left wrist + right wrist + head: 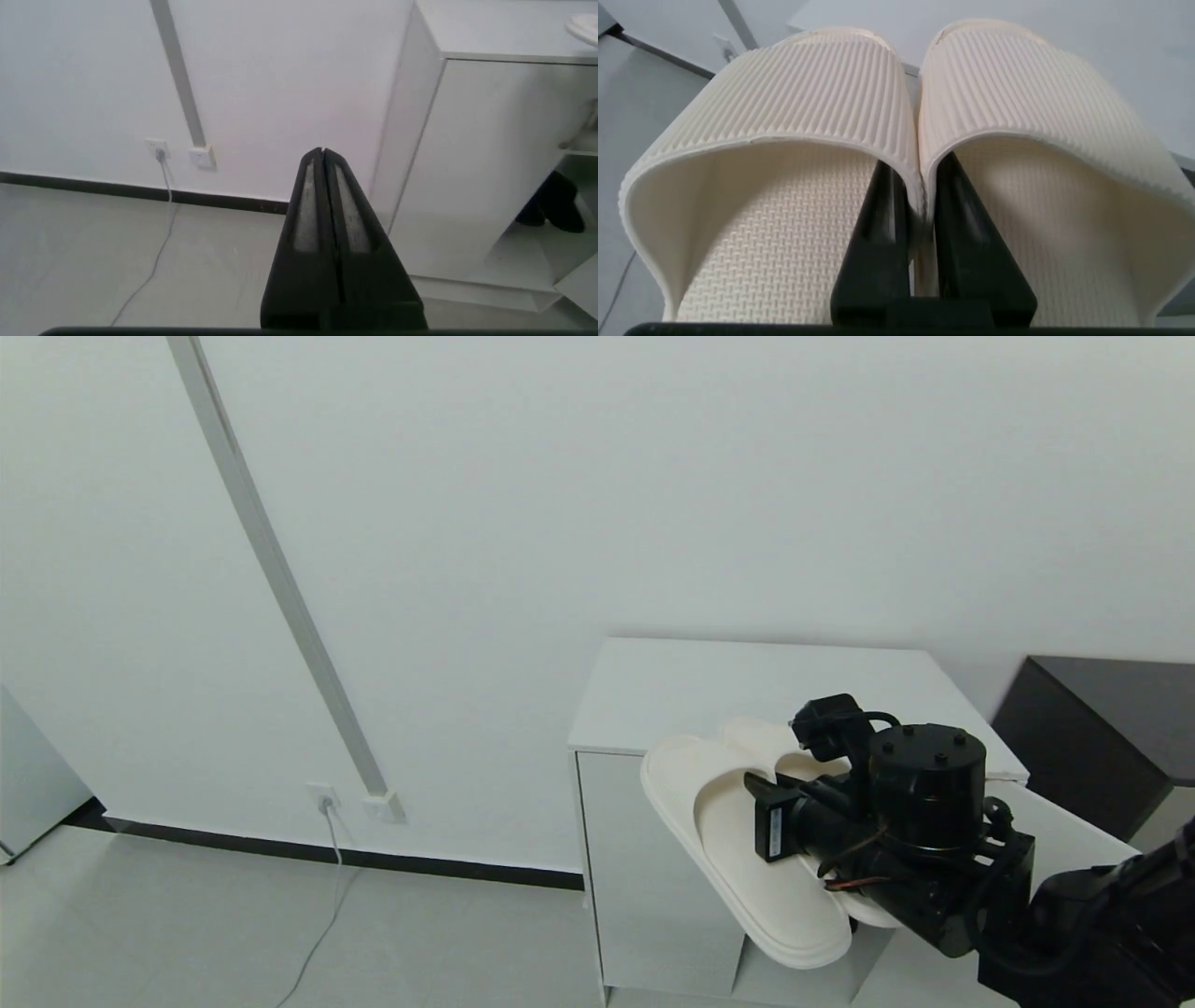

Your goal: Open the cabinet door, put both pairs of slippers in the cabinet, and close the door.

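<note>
A pair of cream slippers (738, 859) hangs tilted in front of the white cabinet (747, 681), held side by side. My right gripper (794, 807) is shut on the slippers; in the right wrist view its fingers (878, 215) pinch the two inner edges of the slippers (822, 121) together. The cabinet door (1074, 831) looks swung open to the right behind the arm. My left gripper (322, 163) is shut with nothing in it, held in the air well short of the cabinet. A dark shape (561, 201) sits inside the open cabinet; I cannot tell what it is.
A dark piece of furniture (1111, 719) stands right of the cabinet. A wall socket with a grey cable (324, 798) and a slanted cable duct (271, 560) are on the white wall to the left. Bare grey floor (233, 933) spreads left of the cabinet.
</note>
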